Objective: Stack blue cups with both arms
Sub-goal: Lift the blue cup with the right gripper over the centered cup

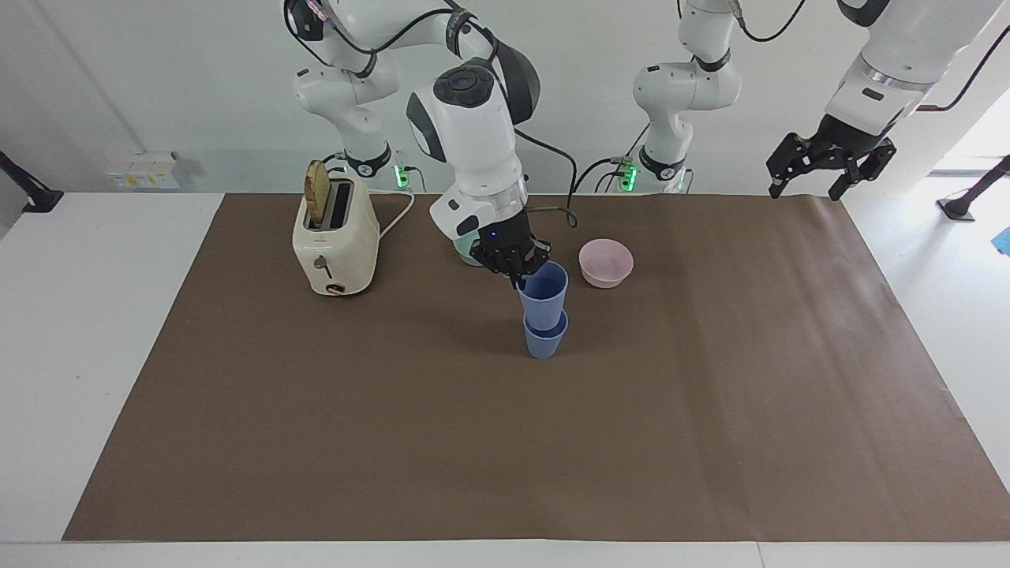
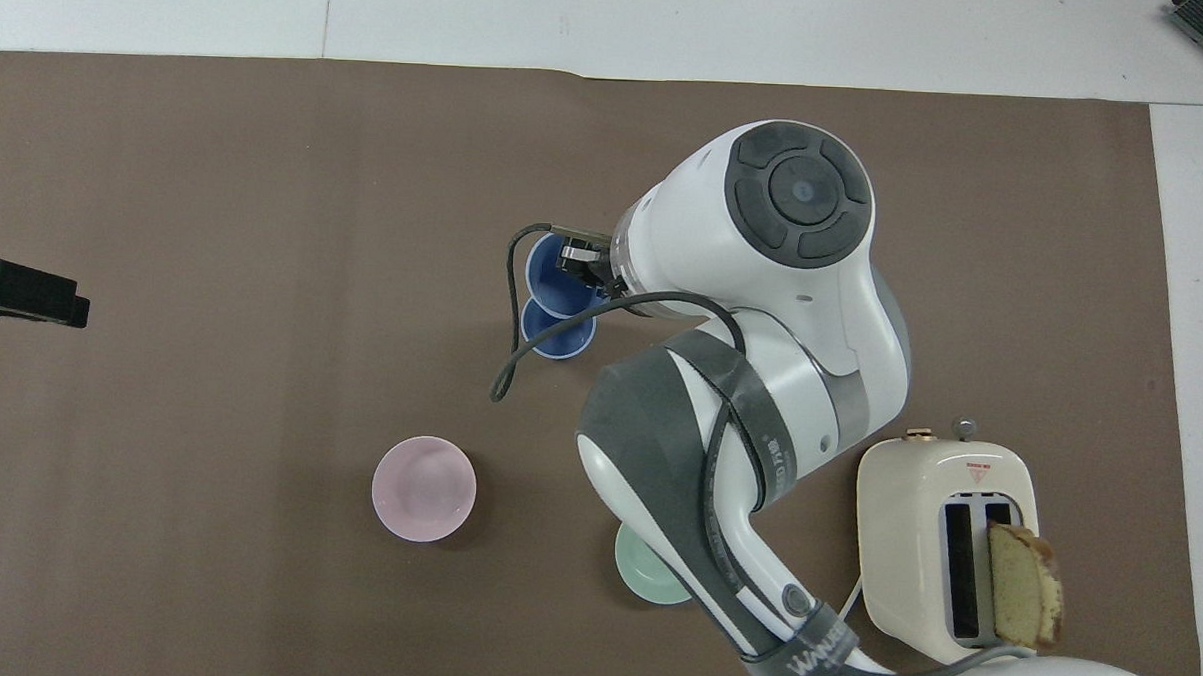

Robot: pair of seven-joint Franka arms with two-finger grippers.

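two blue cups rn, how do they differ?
The held blue cup is up in the air, directly over the standing one; the standing blue cup rests on the brown mat.
The right gripper is shut on the held cup's rim; nothing grips the standing cup.
The held cup's base hides the standing cup's rim in the facing view.
Shared: same blue colour, tapered shape, both upright.

Probably a robotics lab: white arms (image 1: pixel 473 134) (cabled) at a paper-covered table (image 1: pixel 710 442), bare walls.
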